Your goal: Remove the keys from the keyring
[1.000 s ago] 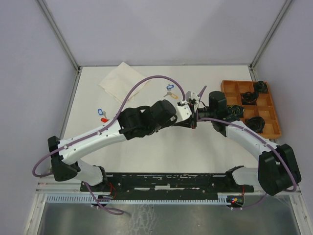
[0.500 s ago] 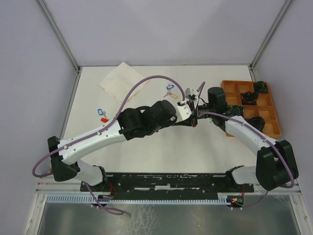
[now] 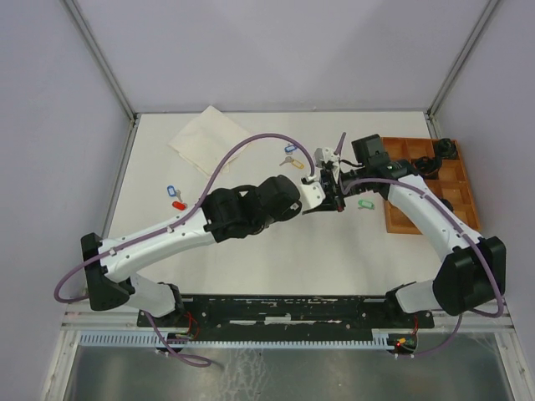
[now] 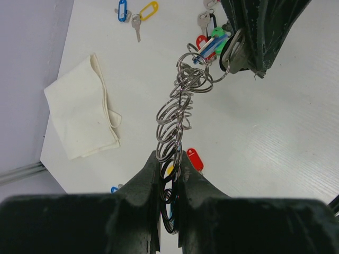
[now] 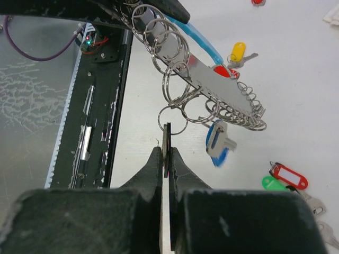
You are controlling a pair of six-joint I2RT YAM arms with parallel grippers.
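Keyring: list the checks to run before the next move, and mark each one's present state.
1. Left gripper clamped on the keyring: ok.
2. Right gripper shut on a thin flat key, seen edge-on: ok.
3. That key's small ring free of the keyring: not ok, it is linked to it.
4. Keyring held clear above the table: ok, as far as the wrist views show.
5. All keys off the keyring: not ok, a blue-tagged key hangs from it.
6. How much of the key sits between the right fingers: cannot tell.
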